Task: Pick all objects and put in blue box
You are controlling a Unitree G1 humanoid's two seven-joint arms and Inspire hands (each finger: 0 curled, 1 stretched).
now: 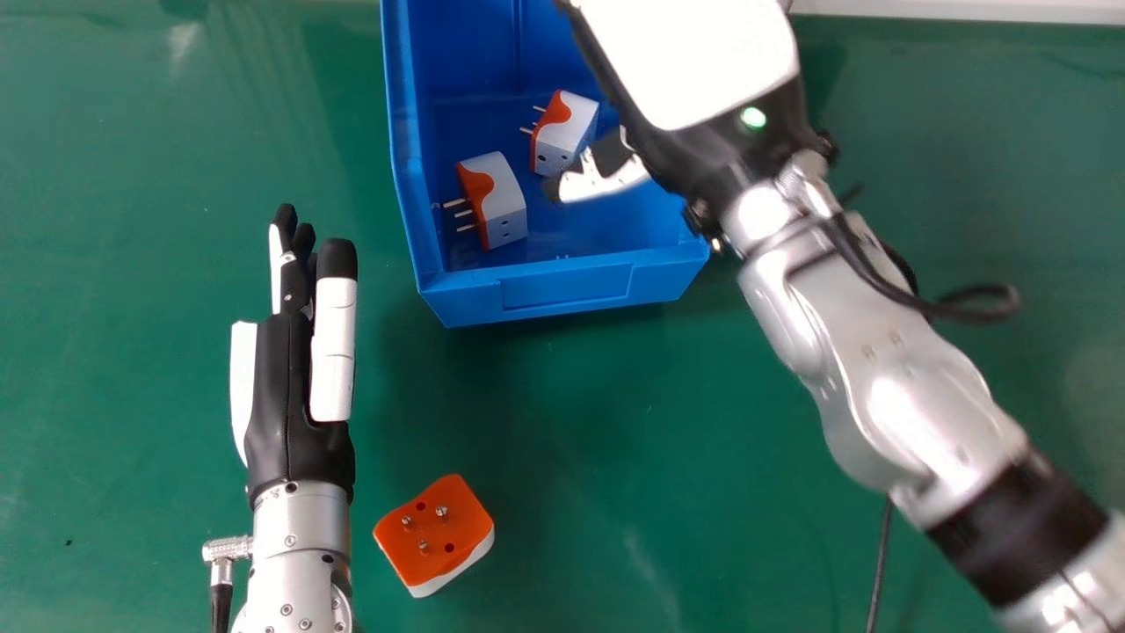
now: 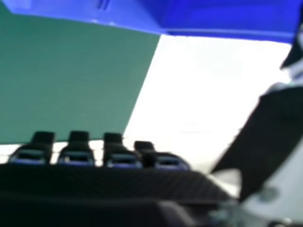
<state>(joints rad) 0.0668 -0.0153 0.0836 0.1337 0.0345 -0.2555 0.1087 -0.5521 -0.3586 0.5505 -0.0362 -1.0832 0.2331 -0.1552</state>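
"Head view: what's the setting?"

"Smooth green worktop (image 1: 615,396), slightly shiny, with a pale strip (image 1: 967,10) past its far edge. The blue box (image 1: 466,304) stands on it."

"And the hands?"

"The right hand (image 1: 690,66) is over the box, open, gripping nothing. The left hand (image 1: 286,387) is beside it, fingers straight."

"What's left to pick?"

"One plug (image 1: 501,198) and a second plug (image 1: 567,132) lie inside. The loose plug (image 1: 431,530) sits on the worktop, nearer us. I'd lift the right hand clear of the rim, come down slowly and pinch the sides."

"Its pins (image 1: 442,512)?"

"Pointing up; they could snag fingers, so avoid them."
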